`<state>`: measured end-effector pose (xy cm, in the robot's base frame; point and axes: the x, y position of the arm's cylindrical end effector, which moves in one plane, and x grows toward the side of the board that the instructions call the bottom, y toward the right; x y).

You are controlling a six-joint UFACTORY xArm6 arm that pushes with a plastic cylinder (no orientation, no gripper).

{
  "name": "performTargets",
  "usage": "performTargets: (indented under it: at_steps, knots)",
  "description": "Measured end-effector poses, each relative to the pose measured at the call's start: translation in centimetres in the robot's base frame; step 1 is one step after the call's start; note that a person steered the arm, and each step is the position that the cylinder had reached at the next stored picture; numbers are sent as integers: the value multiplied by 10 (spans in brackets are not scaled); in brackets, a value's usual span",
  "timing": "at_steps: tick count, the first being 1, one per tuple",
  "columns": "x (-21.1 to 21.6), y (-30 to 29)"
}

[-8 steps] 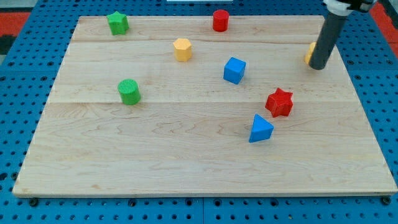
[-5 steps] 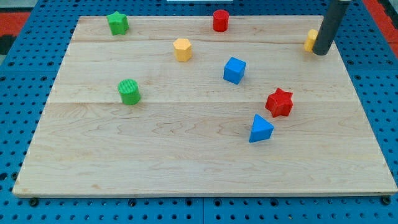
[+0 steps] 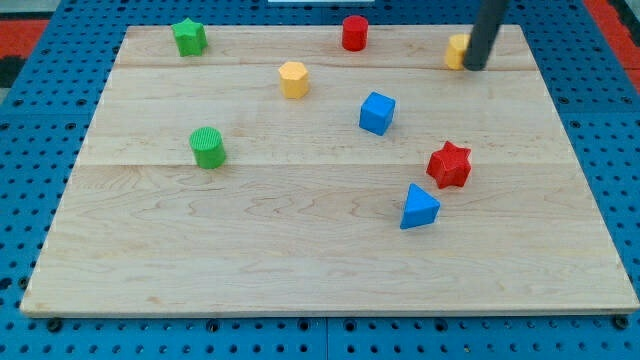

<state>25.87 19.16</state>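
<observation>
My tip [image 3: 476, 67] rests at the view's top right of the wooden board [image 3: 300, 250], pressed against the right side of a yellow block [image 3: 456, 51], whose shape the rod partly hides. A red cylinder [image 3: 354, 32] stands to the left of that block along the top edge. Below them lie a blue cube [image 3: 377, 112], a red star [image 3: 449, 164] and a blue triangle [image 3: 419, 206]. A yellow hexagon [image 3: 293, 78] sits left of the cube.
A green star [image 3: 189, 36] stands at the board's top left corner and a green cylinder [image 3: 208, 147] lies on the left half. Blue pegboard [image 3: 30, 150] surrounds the board on all sides.
My tip has slid towards the view's top and then left, and the yellow block has moved left and up with it along the top right of the board.
</observation>
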Motion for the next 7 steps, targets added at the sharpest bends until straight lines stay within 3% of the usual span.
performTargets:
  at_steps: [2,4,5,7]
  knots:
    - [-7,-50]
    - [-38,3]
    - [-19,-21]
    - [-4,-15]
